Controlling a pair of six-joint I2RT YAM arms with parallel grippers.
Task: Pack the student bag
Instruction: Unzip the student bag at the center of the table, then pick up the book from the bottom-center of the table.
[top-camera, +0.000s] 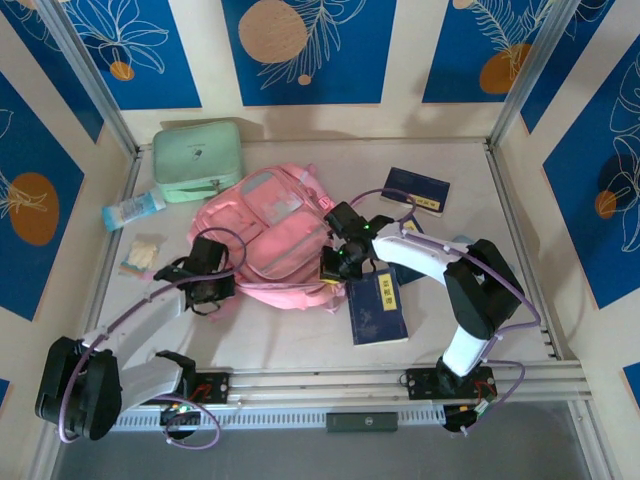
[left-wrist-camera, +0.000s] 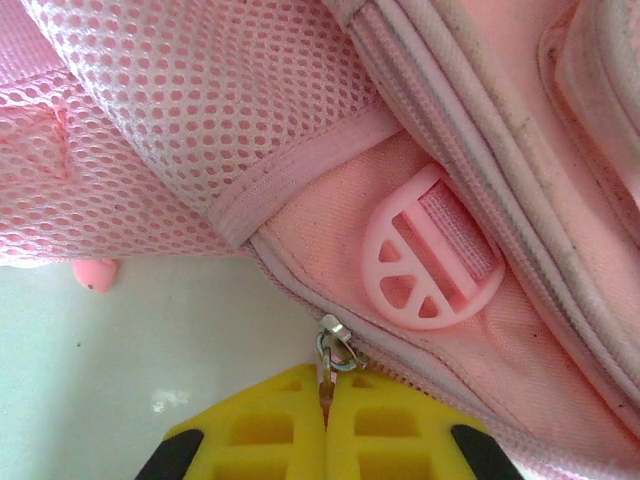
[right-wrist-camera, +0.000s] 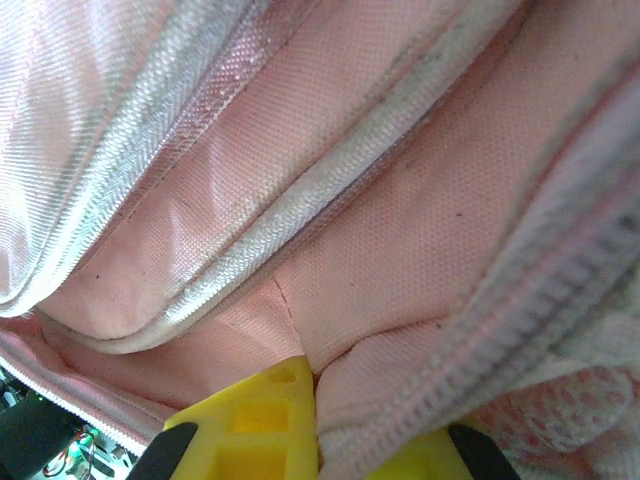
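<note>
On pale table (top-camera: 300, 340), student bag (top-camera: 265, 235), blue walls (top-camera: 310, 50)

The backpack (top-camera: 270, 235) is soft pink all over, with a grey patch (top-camera: 262, 185) and a silver zip pull (left-wrist-camera: 335, 350). The case (top-camera: 198, 158), upper left, is mint green; the book (top-camera: 377, 308) lower right navy. Yellow fingers (left-wrist-camera: 262, 428). Blue wall panels (top-camera: 360, 82) carry white leaf outlines, orange discs.
</note>
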